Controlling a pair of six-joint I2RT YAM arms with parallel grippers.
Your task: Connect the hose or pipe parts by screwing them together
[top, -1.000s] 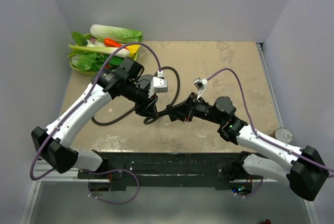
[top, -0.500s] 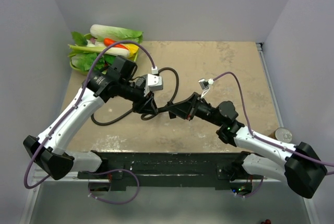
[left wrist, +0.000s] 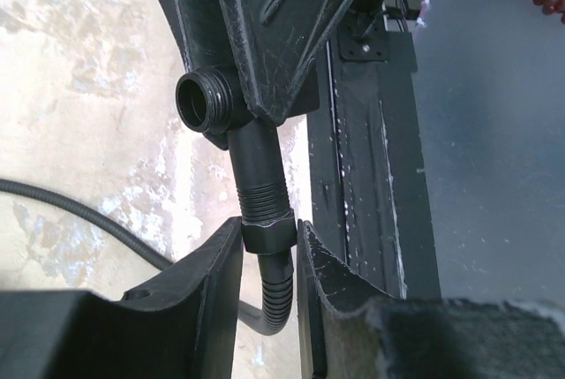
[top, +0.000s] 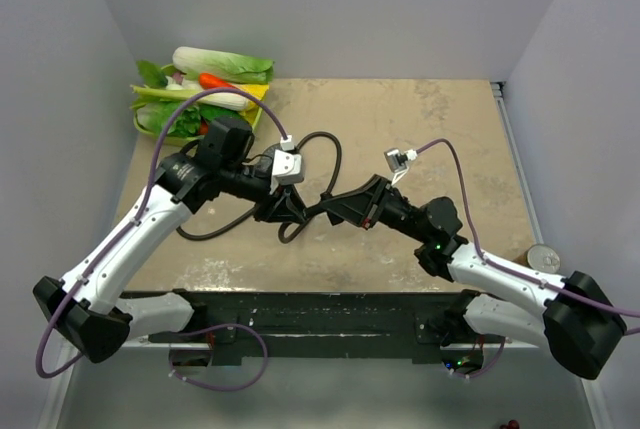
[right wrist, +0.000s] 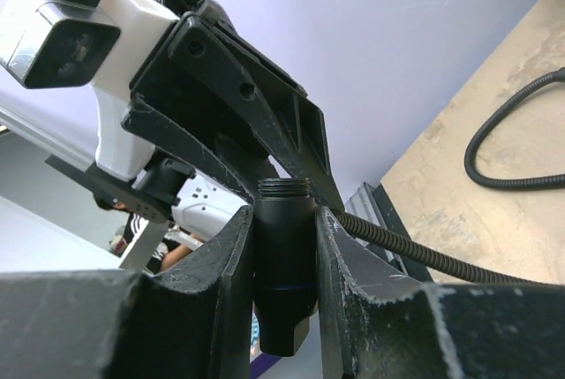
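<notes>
1. Hose [left wrist: 276,295] loops over the surface [top: 440,129] around centre; its nut [left wrist: 267,236] meets the fitting's [left wrist: 256,158] thread in mid-air.
2. Left pincer [left wrist: 269,229] is clamped on the nut, and the right pincer [right wrist: 282,220] is clamped on the fitting.
3. Vegetables [top: 215,74] are heaped at 10 o'clock; a yellow-green tray lies beneath them.
4. From above, both pincers hide the joint.

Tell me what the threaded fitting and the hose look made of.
The threaded fitting looks like matte black moulded plastic: its threads are dull, with no metallic shine. The hose has a dark, ribbed, slightly glossy sheath, either plastic or coated metal; the look leaves that open.
</notes>
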